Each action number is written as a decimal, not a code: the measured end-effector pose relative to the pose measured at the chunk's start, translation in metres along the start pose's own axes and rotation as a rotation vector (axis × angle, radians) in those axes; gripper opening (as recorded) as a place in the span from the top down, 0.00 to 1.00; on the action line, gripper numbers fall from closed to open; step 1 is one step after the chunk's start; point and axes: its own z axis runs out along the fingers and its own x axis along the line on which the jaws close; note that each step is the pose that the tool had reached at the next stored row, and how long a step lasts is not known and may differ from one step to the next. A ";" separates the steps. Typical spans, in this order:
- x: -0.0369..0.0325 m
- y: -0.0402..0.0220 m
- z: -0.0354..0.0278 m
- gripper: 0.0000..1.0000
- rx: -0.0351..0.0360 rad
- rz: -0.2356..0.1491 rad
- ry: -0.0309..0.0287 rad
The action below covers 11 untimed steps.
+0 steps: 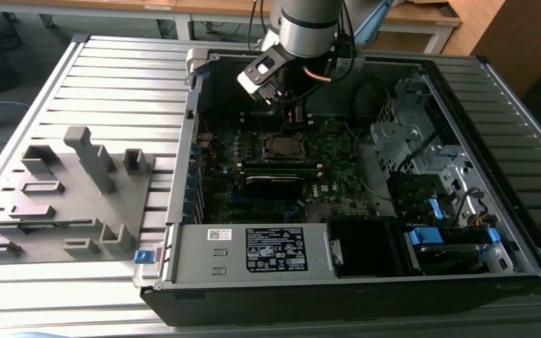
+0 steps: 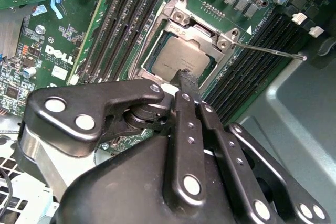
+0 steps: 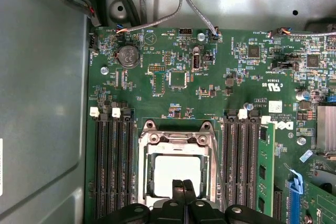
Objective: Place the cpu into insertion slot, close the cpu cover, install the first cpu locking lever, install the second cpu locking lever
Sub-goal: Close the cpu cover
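- Where the arm (image 1: 303, 28) reaches down into the open computer case (image 1: 184, 151) in the exterior view, it hangs over the far part of the motherboard (image 1: 332, 151), close to the insertion slot (image 1: 280, 146).
- We see the gripper (image 3: 183, 186) in both wrist views with its two fingers pressed together and nothing between them.
- In the second wrist view its tip (image 2: 185, 80) sits right at the near edge of the cpu (image 2: 176, 61); we cannot tell whether it touches.
- The cpu lies flat inside the slot, its dull silver top facing up.
- The cpu cover (image 2: 202, 31) lies around it, and the chip shows through the square cut-out.
- A thin metal lever (image 2: 270, 51) sticks out from the slot's corner across the black memory slots (image 2: 262, 40).
- On the slatted table (image 1: 110, 84), at the exterior view's left, a grey fixture block (image 1: 73, 197) stands beside the case.
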 end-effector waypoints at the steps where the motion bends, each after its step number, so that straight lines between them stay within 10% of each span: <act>1: 0.0000 0.0000 0.0000 0.89 0.0000 -0.002 0.0001; 11: 0.0000 0.0000 0.0001 0.89 -0.0023 -0.132 0.0001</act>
